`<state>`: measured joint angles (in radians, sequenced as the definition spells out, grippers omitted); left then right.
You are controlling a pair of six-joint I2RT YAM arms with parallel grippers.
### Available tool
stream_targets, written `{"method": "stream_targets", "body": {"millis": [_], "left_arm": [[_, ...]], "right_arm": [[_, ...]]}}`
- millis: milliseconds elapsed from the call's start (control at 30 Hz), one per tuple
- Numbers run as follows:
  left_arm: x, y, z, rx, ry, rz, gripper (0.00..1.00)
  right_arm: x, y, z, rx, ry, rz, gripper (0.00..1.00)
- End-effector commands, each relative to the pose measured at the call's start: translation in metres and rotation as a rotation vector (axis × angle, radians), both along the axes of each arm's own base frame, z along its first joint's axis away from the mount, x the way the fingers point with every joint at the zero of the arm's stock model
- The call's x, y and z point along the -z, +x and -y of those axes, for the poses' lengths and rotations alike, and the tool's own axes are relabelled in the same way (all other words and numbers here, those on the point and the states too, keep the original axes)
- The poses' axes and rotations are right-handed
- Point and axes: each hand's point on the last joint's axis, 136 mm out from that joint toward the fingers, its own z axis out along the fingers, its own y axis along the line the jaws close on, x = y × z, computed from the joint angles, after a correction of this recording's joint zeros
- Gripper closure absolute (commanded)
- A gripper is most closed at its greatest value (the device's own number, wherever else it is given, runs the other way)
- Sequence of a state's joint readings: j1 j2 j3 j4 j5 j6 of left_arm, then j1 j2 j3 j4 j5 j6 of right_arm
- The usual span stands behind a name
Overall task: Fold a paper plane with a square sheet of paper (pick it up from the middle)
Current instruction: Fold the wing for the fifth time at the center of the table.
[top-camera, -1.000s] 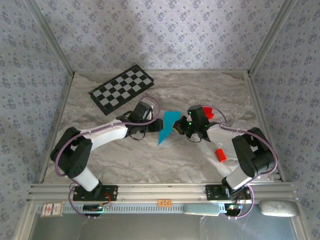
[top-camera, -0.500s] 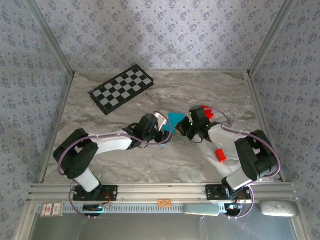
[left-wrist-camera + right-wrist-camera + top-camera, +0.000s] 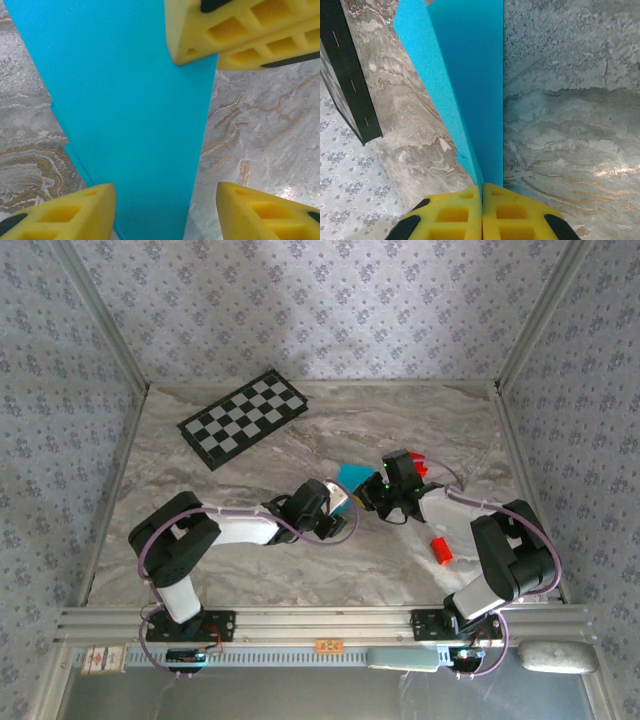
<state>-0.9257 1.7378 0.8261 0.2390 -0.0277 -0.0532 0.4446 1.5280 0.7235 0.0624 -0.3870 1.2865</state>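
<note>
Mid-table, the folded cyan paper [image 3: 350, 476] shows just a corner from above, less than a second ago, the left arm [image 3: 240, 528] now across it. The right gripper [image 3: 481, 192] clamps one end; the left gripper [image 3: 165, 200] straddles it, fingers [image 3: 75, 210] wide. A checkered board [image 3: 244, 417] and a red block [image 3: 441, 550] lie apart.

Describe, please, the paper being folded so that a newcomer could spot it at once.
On the marble table, look to the middle, where both arms meet. The right gripper pinches a folded sheet: bright cyan, unlike the checkered board and red blocks.
</note>
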Motion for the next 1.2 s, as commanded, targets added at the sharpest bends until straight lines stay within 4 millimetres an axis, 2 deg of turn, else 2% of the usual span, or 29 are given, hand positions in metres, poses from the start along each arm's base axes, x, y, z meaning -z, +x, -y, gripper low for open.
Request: {"method": "stream_targets", "body": {"millis": [0,533,667,933,1167], "left_arm": [[-0.01,0.011,0.012,0.012,-0.005,0.065,0.48],[0.002,0.009,0.017,0.019,-0.007,0.024,0.68],[0.006,0.007,0.016,0.019,0.001,0.015,0.72],[0.011,0.004,0.014,0.019,0.0,-0.006,0.76],[0.013,0.002,0.011,0.011,-0.01,-0.015,0.77]], "right_arm": [[0.008,-0.004,0.0,0.013,0.015,-0.059,0.91],[0.019,-0.013,-0.004,-0.016,0.017,-0.125,0.85],[0.021,-0.015,-0.004,-0.018,0.012,-0.135,0.78],[0.018,-0.014,0.004,-0.016,-0.033,-0.13,0.57],[0.021,-0.016,0.006,-0.016,-0.039,-0.151,0.52]]}}
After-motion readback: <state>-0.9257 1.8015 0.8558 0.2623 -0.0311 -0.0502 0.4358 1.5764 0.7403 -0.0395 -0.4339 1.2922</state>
